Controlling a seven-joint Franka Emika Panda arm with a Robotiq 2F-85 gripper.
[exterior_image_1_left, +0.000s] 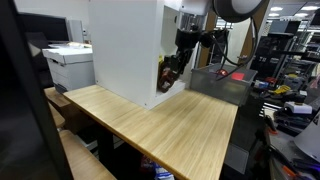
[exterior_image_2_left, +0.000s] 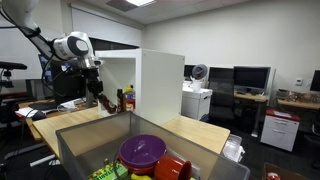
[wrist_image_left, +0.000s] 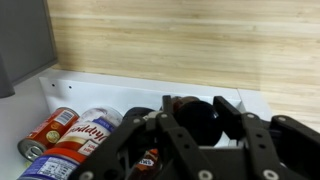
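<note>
The tool (wrist_image_left: 198, 128), half closed, clasps a dark round thing (wrist_image_left: 195, 112). The wrist view shows cans (wrist_image_left: 52, 130) standing beside it on a white shelf (wrist_image_left: 15, 120).

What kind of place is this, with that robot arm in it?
Most likely an office or research lab: computer monitors stand in a row on a desk along the wall, and a white storage box sits beside the wooden table where the arm works.
</note>
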